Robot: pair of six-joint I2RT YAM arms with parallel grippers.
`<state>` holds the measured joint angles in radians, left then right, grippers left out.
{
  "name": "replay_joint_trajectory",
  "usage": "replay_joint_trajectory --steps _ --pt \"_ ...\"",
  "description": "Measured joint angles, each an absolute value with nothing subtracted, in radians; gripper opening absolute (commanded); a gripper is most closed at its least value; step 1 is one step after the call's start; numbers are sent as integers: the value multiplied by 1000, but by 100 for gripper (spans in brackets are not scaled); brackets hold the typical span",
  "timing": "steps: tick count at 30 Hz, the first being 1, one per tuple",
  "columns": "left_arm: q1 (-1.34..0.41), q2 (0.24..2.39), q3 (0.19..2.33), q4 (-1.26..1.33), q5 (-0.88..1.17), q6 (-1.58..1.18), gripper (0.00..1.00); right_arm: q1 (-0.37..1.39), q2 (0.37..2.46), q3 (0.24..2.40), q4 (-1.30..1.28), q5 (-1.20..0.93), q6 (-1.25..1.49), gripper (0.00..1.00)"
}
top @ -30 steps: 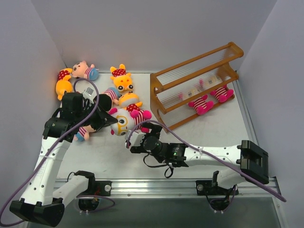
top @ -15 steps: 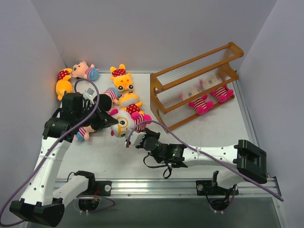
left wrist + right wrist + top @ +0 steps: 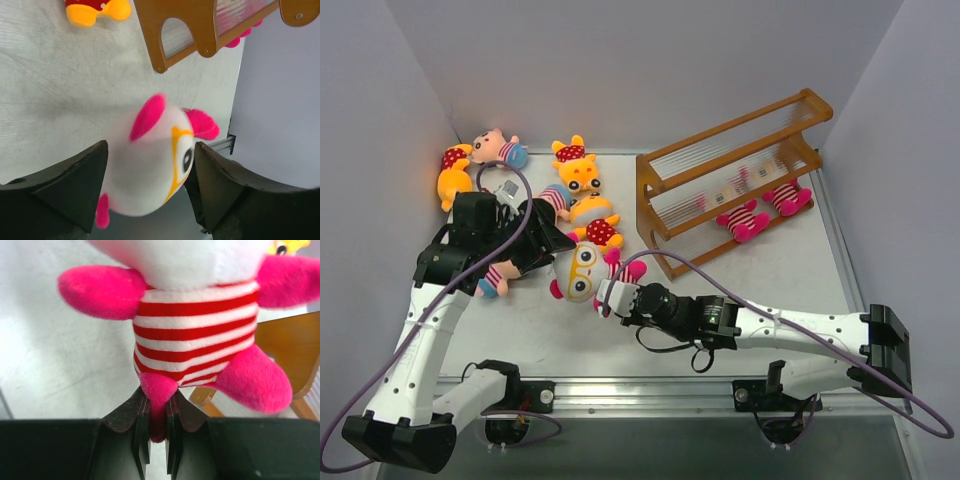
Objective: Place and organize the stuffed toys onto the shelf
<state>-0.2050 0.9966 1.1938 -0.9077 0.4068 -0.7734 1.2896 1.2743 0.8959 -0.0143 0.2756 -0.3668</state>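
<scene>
This is a robot lab. Grey walls box in a white table with two robot arms.

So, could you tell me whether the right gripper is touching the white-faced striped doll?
Touching. The right wrist view shows the right gripper shut on one magenta leg of the white-faced striped doll.

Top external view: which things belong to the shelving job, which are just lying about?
Job: white-faced, magenta-limbed striped plush doll; yellow plush bears in red polka-dots; peach-faced plush boy; orange-brown wooden rack.
Just there: purple cables; silver metal rail.
</scene>
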Motion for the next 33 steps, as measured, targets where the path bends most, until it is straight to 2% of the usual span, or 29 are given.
replay_joint_trajectory --steps 4,6,13,22,33 --pt "-189 1008 1194 -889 369 -749 86 1290 1258 933 -155 207 -328 0" --pt "-174 1014 1201 -886 351 -734 87 1290 1256 946 -218 176 -311 0" --pt "-89 1021 1240 -873 269 -660 88 1272 1257 997 -381 95 -256 0" --pt "-64 989 1239 -868 105 -522 88 1188 1367 1204 -555 41 -155 0" --pt "-89 945 1104 -814 -48 -416 89 1121 1508 1369 -772 -56 -60 0"
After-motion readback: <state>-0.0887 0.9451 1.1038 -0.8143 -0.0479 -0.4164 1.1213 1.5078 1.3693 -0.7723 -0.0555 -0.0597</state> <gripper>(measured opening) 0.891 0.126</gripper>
